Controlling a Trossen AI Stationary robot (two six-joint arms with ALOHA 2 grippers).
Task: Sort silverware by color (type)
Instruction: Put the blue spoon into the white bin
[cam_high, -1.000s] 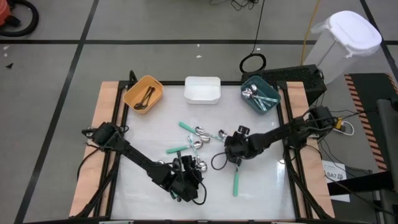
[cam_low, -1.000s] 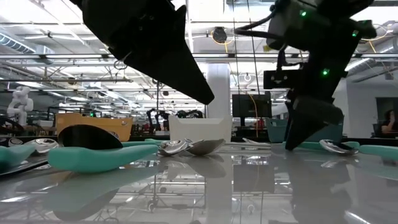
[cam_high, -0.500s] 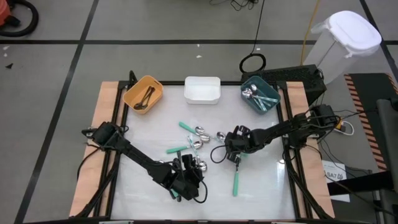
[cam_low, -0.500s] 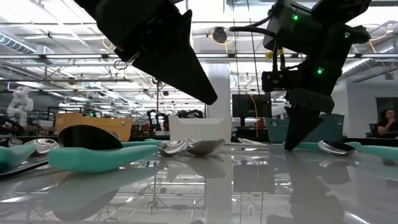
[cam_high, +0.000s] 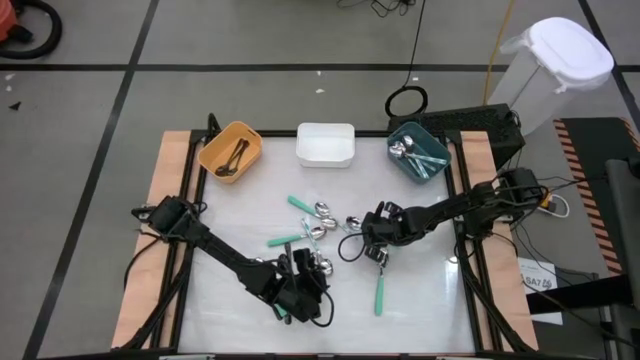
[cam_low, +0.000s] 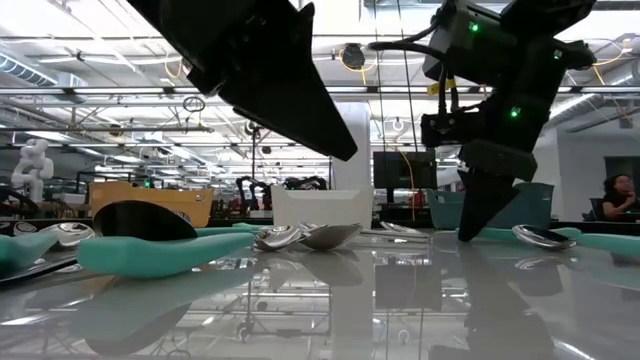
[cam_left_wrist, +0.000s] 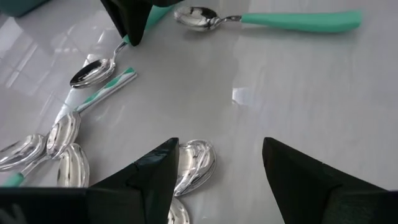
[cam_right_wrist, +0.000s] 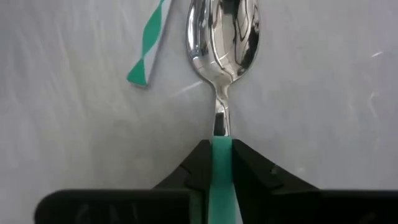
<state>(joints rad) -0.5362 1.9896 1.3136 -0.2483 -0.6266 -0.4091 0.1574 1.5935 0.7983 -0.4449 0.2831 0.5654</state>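
Note:
Several spoons with shiny bowls and mint-green handles lie scattered mid-table. My right gripper is shut on one mint-handled spoon, whose bowl points away from the fingers. Another mint spoon lies nearer the front edge. My left gripper hangs open above a cluster of silver spoon bowls, which lie beside one finger; I cannot tell whether it touches them. In the low view the left gripper stands above the table. My right gripper pinches the spoon's mint-green handle between its two fingers, just behind the metal neck. The fingers come down from above and stand on the handle's two long edges. The spoon lies flat, its bowl on the table.
Along the far edge stand an orange bin holding dark spoons, a white bin and a teal bin holding mint spoons. A green-and-white striped handle lies next to the held spoon. The tabletop's near right part is bare.
My right gripper has shut its fingers onto the mint-green spoon handle, staying low at the table near the middle. The spoon has shifted a little on the table.

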